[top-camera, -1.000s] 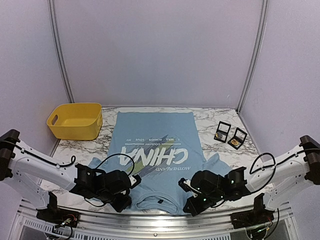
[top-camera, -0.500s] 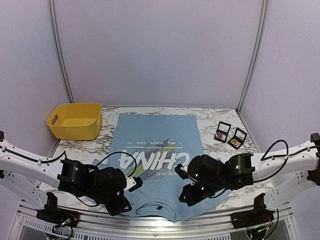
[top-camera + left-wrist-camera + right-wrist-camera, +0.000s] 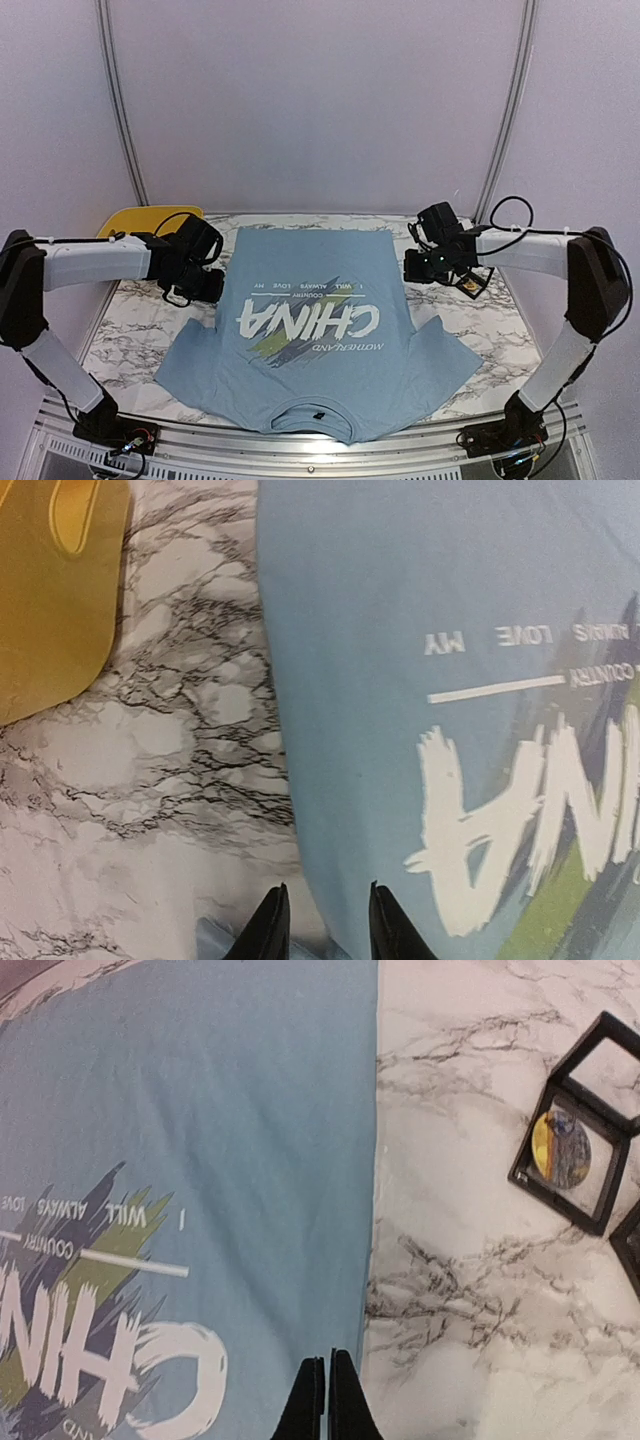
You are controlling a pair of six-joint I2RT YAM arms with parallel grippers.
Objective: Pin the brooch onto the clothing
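The clothing (image 3: 310, 330), a light blue T-shirt with white CHINA lettering, lies flat on the marble table, collar toward the arms. My left gripper (image 3: 203, 290) hovers over its left edge, level with the far end of the lettering. In the left wrist view the left gripper (image 3: 320, 908) is open, its tips either side of the hem of the clothing (image 3: 400, 680). My right gripper (image 3: 413, 268) is over the right edge. In the right wrist view the right gripper (image 3: 328, 1362) is shut and empty above the clothing (image 3: 200, 1160). The brooch (image 3: 560, 1148), a round gold and dark disc, sits in a black frame box.
A yellow basket (image 3: 135, 218) stands at the back left, partly behind the left arm, and shows as the yellow basket (image 3: 50, 600) in the left wrist view. A second black box (image 3: 474, 284) lies at the right under the right arm. Bare marble table (image 3: 470, 1290) separates the shirt from the boxes.
Both arms have swung from the near collar end out to the shirt's far sides. The sleeves now lie spread flat. The left gripper has opened; the right stays shut.
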